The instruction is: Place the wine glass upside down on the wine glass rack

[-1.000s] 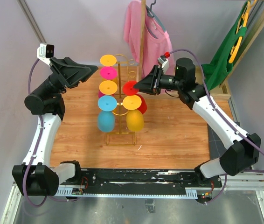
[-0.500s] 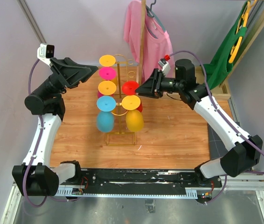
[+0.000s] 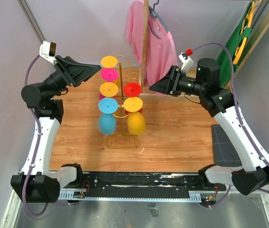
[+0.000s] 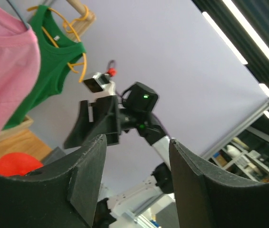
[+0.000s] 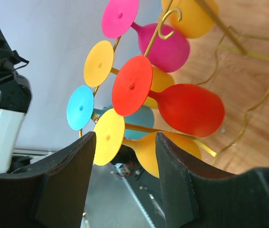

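Note:
The gold wire wine glass rack [image 3: 121, 78] stands mid-table with several coloured wine glasses hanging upside down on it. A red wine glass [image 3: 132, 89] hangs on its right side above a yellow one [image 3: 136, 121]. My right gripper [image 3: 152, 89] is open and empty, just right of the red glass and apart from it. In the right wrist view the red glass [image 5: 191, 109] and the rack's wire [image 5: 225, 31] lie beyond the open gripper [image 5: 125, 142]. My left gripper [image 3: 96, 70] is open and empty, held high to the left of the rack's top; its wrist view [image 4: 137, 142] shows nothing between the fingers.
A wooden clothes stand [image 3: 145, 33] with a pink shirt [image 3: 149, 35] is right behind the rack. A green shirt [image 3: 232, 52] hangs at the back right. The wooden tabletop [image 3: 172, 137] spreads round the rack's base.
My right gripper has drawn back to the right, away from the red glass, which stays hanging on the rack. My left arm has shifted slightly.

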Robot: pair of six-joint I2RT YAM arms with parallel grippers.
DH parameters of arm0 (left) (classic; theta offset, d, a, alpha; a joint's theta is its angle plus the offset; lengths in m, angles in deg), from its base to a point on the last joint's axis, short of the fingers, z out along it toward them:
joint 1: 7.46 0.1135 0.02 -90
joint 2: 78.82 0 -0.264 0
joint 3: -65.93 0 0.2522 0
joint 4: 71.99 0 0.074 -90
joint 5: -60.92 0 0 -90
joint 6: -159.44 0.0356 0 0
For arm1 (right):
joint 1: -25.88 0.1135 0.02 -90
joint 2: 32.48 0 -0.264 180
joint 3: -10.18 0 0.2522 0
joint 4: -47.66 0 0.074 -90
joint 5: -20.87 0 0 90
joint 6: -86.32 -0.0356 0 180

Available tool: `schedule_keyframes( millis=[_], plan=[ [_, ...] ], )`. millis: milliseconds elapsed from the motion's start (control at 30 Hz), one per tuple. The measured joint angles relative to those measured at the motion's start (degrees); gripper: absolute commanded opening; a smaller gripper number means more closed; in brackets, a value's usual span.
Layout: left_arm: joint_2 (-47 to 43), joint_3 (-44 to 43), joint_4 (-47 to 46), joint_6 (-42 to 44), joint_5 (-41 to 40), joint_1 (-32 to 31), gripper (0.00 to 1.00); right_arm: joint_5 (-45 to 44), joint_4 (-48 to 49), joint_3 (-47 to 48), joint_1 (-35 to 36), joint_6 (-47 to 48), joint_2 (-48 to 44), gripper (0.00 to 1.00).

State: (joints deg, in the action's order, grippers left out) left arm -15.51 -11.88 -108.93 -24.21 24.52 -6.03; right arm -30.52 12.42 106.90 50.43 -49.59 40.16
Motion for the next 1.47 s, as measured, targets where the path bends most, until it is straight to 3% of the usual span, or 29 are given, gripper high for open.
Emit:
schedule_keyframes(
  millis=[167, 300, 467, 667, 1167, 1467],
  plan=[
    [-1.42, -4.31, 17.11, 13.79, 0.0, 0.0, 0.63, -7.06, -5.9, 2.78, 0.0, 7.69, -3.85, 0.65],
    [-2.38, -8.5, 32.41, 25.99, -1.64, 0.0, 0.71, -11.74, -9.29, 2.95, 0.0, 12.24, -5.88, 0.83],
    [-3.82, -9.55, 43.89, 35.36, -3.76, 0.0, 0.83, -15.08, -12.2, 2.95, 0.0, 16.11, -6.32, 0.99],
    [-4.85, -9.55, 52.89, 42.88, -5.99, 0.0, 0.99, -17.22, -13.46, 2.89, 0.0, 18.03, -7.8, 0.99],
    [-6.86, -9.94, 63.36, 52.11, -10.86, 0.0, 0.99, -19.87, -15.04, 2.6, 0.0, 19.54, -10.49, 0.98],
    [-6.97, -9.92, 64.26, 52.94, -11.61, 0.0, 0.99, -20.83, -15.45, 2.6, -0.02, 19.87, -11.17, 0.98]
  ],
)
